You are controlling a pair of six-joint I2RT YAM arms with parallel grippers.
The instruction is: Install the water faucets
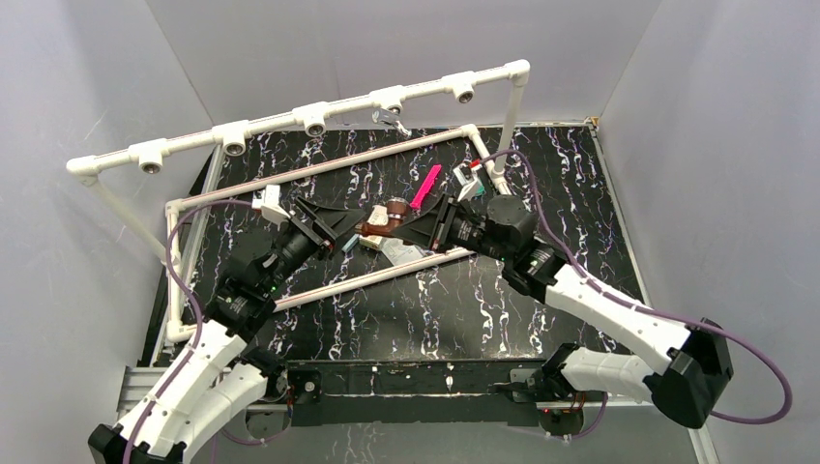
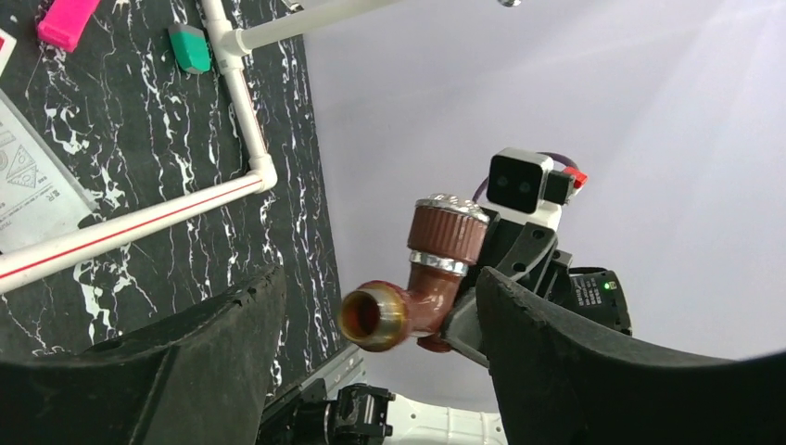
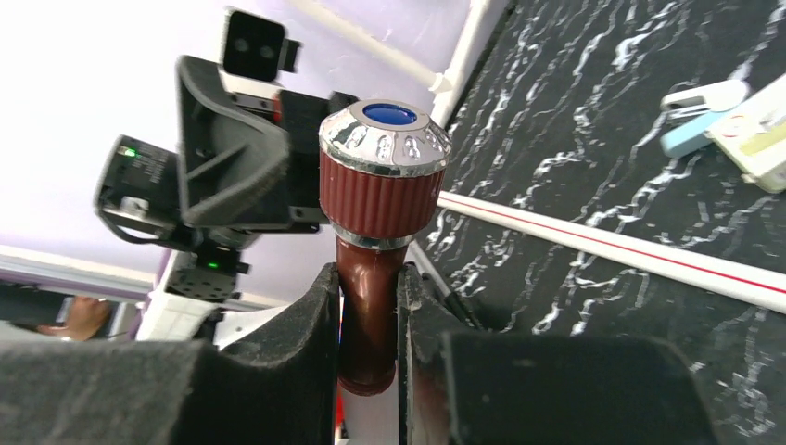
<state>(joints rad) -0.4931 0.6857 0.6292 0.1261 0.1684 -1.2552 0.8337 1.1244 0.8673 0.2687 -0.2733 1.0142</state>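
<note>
The dark reddish-brown faucet [image 1: 389, 215] is held above the black mat by my right gripper [image 1: 406, 232]. In the right wrist view the gripper [image 3: 369, 320] is shut on the faucet's body [image 3: 368, 278], with its ribbed knob and blue cap upward. My left gripper [image 1: 348, 230] is open and faces it. In the left wrist view the faucet's spout mouth [image 2: 375, 317] sits between the spread fingers [image 2: 199, 357] without touching them. The shiny silver faucet [image 1: 390, 119] hangs at a tee socket on the upper white pipe rail.
A white pipe frame [image 1: 290, 121] with several tee sockets spans the back, and lower pipes [image 1: 377, 275] cross the mat. A pink flat strip [image 1: 425, 187], a teal piece [image 2: 190, 48] and a paper leaflet [image 2: 32, 185] lie on the mat. Grey walls enclose the sides.
</note>
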